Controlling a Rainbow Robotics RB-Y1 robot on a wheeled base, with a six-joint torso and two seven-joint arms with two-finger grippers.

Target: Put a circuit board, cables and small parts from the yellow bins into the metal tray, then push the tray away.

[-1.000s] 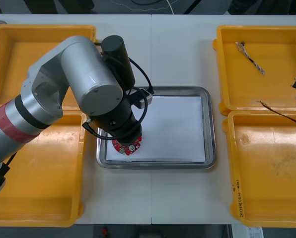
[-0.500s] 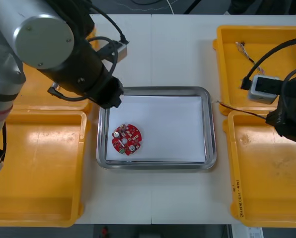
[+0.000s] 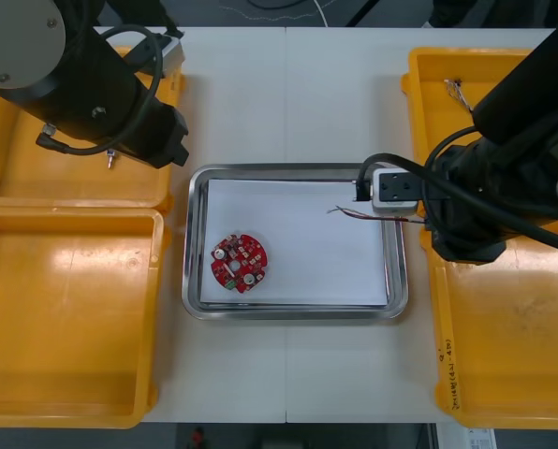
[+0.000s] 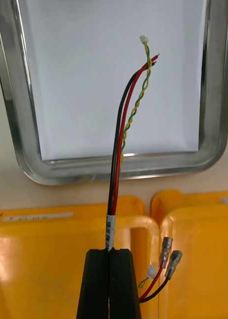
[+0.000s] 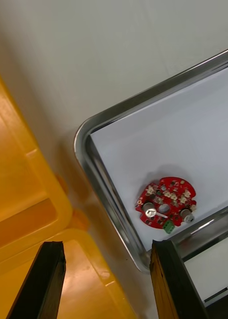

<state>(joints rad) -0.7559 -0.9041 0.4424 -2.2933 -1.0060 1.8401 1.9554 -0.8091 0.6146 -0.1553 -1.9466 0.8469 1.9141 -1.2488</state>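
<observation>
Since half a second ago the left arm has drawn back over the far left yellow bin [image 3: 7,140], and the right arm has swung in to the right edge of the metal tray [image 3: 293,169]. The right gripper [image 4: 110,251] is closed tight on a red and yellow cable [image 4: 123,119] with a black wire alongside. It sits above the rims of the right yellow bins [image 4: 54,239]. The cable's free end reaches over the tray's white inside. The left gripper [image 5: 106,246] is wide open and holds nothing, above the desk [image 3: 288,94] by the tray's far left corner. A round red circuit board [image 3: 240,263] lies flat in the tray's near left part.
</observation>
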